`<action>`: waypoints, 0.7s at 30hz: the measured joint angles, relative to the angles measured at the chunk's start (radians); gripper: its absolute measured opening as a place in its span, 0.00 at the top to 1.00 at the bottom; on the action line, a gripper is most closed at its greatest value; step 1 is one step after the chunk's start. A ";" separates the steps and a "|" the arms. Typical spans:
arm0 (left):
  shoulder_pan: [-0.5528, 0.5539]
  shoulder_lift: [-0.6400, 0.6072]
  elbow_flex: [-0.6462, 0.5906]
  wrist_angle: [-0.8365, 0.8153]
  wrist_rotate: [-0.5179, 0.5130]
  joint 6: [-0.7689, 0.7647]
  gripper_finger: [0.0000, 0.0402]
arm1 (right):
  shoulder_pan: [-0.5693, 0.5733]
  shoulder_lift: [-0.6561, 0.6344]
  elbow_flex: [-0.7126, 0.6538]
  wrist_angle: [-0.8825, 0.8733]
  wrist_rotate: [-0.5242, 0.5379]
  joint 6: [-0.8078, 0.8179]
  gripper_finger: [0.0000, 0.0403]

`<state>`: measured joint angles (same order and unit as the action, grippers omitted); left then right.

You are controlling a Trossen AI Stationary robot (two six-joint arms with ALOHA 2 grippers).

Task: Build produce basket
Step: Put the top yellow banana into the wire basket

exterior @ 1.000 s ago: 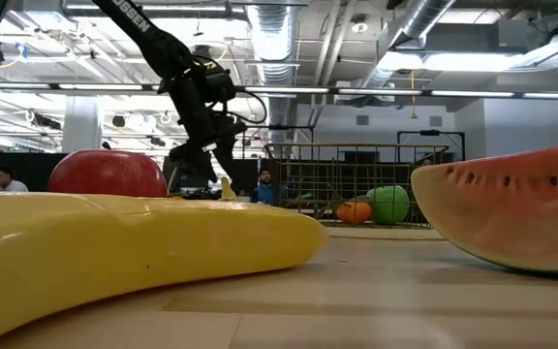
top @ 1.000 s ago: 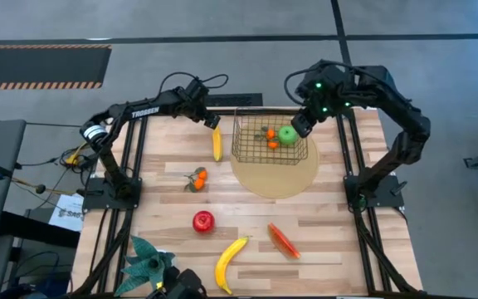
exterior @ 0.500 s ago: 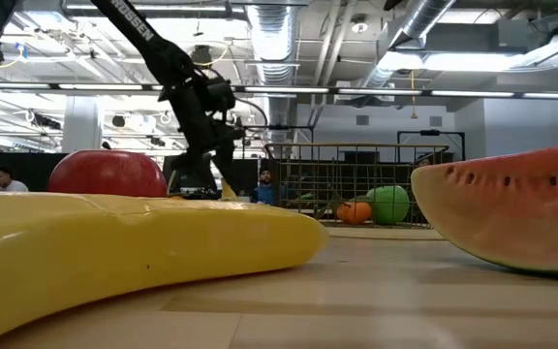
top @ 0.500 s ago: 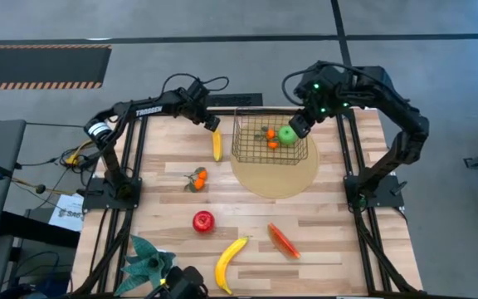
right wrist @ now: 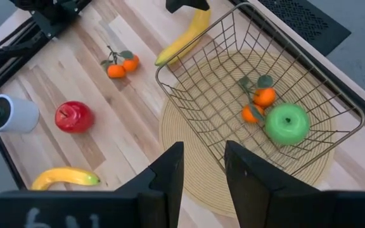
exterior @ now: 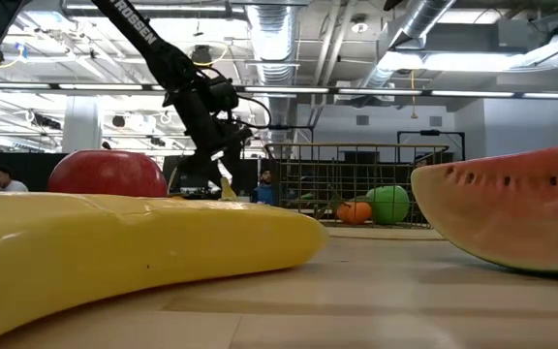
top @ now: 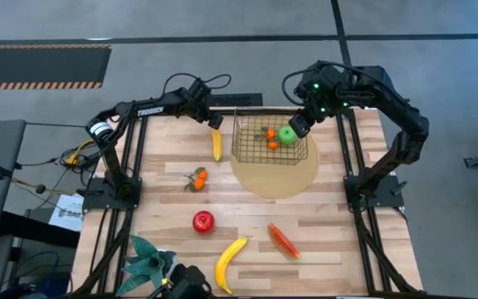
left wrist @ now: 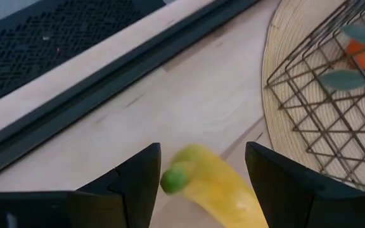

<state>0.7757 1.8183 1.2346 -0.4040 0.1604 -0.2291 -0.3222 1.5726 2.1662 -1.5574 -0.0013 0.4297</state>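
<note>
The gold wire basket stands on a round tan mat at the far side. It holds a green apple and an orange cluster. A yellow banana lies on the table left of the basket. My left gripper is open low over its far end; in the left wrist view the fingers stand on either side of the green stem tip, and I see no contact. My right gripper is open and empty above the basket's far right side.
On the table lie an orange cluster, a red apple, a second banana and a red watermelon slice. A teal spiky plant stands at the near left corner. A dark rail runs along the far edge.
My left gripper has come a little lower over the banana's far end and edged toward the basket. The banana has stayed where it lay.
</note>
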 joint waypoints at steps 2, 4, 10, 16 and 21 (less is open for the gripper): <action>0.000 0.000 0.000 -0.007 0.001 0.000 0.46 | 0.000 0.000 0.000 0.000 0.000 0.000 0.67; 0.000 0.000 0.000 -0.023 0.001 0.001 0.46 | 0.000 0.000 0.000 0.000 0.000 0.000 0.67; 0.000 0.000 0.000 -0.052 -0.015 0.025 0.53 | 0.000 0.000 0.000 0.000 0.000 -0.001 0.67; 0.000 0.000 0.000 -0.049 -0.015 0.025 0.70 | 0.000 0.000 0.000 0.000 0.001 -0.001 0.67; 0.000 0.000 0.000 -0.048 -0.016 0.026 0.86 | 0.000 0.000 0.000 0.000 0.001 -0.004 0.67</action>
<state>0.7753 1.8183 1.2346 -0.4522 0.1448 -0.2031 -0.3222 1.5726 2.1662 -1.5574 -0.0002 0.4259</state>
